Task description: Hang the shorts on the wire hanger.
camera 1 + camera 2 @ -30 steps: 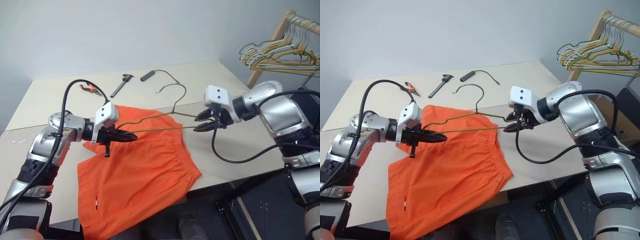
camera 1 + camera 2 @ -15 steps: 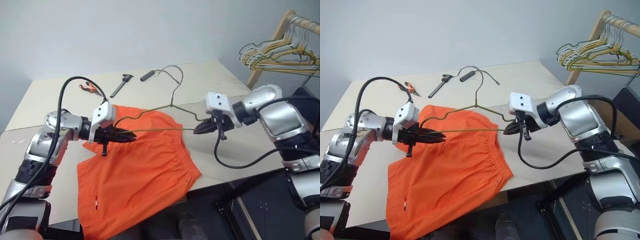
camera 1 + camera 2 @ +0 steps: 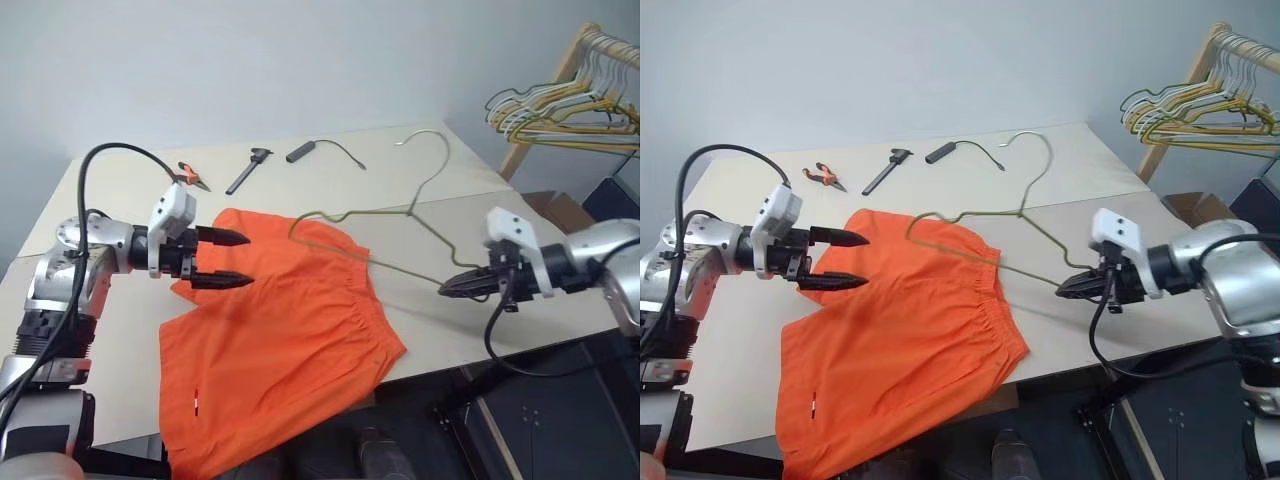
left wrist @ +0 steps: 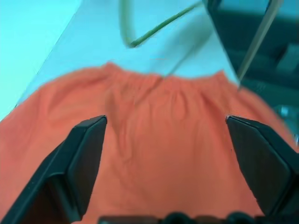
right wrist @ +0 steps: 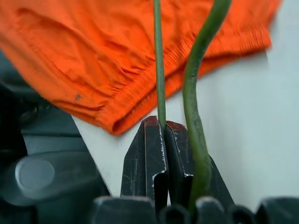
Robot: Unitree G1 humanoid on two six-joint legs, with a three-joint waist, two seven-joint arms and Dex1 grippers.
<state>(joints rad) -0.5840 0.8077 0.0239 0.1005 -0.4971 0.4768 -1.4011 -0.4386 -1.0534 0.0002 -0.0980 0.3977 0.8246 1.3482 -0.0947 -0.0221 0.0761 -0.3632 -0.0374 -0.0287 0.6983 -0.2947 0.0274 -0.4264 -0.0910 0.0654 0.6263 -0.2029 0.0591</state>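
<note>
The orange shorts [image 3: 280,340] lie spread flat on the table, hanging partly over its front edge. My right gripper [image 3: 448,289] is shut on the lower right corner of the wire hanger [image 3: 360,213], and the right wrist view shows the thin wire [image 5: 160,70] pinched between the fingers [image 5: 149,154]. The hanger slants above the table, its far corner over the shorts' upper edge and its hook up at the back. My left gripper [image 3: 245,258] hovers open over the shorts' left part, holding nothing. The left wrist view shows orange cloth [image 4: 163,154] between its spread fingers [image 4: 86,154].
At the back of the table lie orange-handled pliers [image 3: 190,176], a black tool [image 3: 245,170] and a black cable with a cylindrical end [image 3: 300,152]. A wooden rack with several hangers [image 3: 570,100] stands at the far right. The table's front edge [image 3: 450,355] runs just below my right gripper.
My left gripper has let go of the hanger and opened. My right gripper has closed on the wire and pulled the hanger right and toward the front edge.
</note>
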